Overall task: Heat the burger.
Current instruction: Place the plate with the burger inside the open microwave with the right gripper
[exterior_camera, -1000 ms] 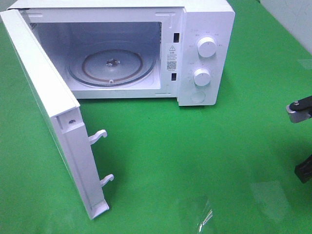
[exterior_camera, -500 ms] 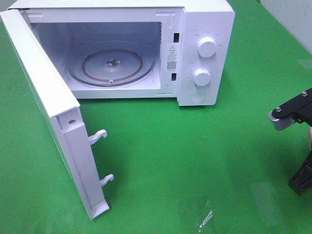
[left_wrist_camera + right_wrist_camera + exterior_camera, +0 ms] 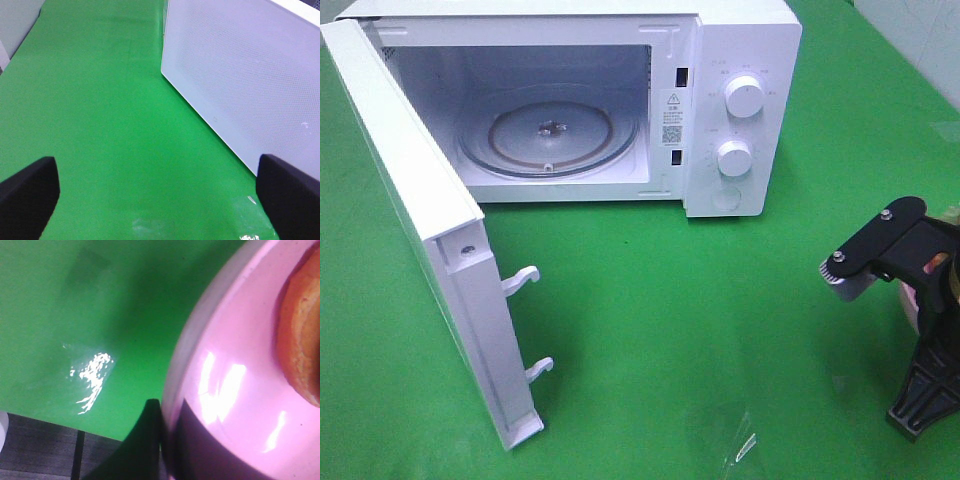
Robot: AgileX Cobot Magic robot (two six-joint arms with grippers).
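Green cloth (image 3: 720, 320) covers the table in the high view, with one white microwave (image 3: 745, 40), its door (image 3: 410, 220) open, one glass turntable (image 3: 550, 135) inside, two knobs (image 3: 744, 97), and the right arm (image 3: 895, 245) at the right edge. Left wrist view: left gripper (image 3: 160, 200) spread wide over bare cloth, holding nothing, beside the door's outer face. Right wrist view: right gripper (image 3: 165, 445) clamped on the rim of one pink plate (image 3: 235, 380), one burger (image 3: 302, 330) sitting on that plate, near the pinched rim but apart from it, green cloth beyond.
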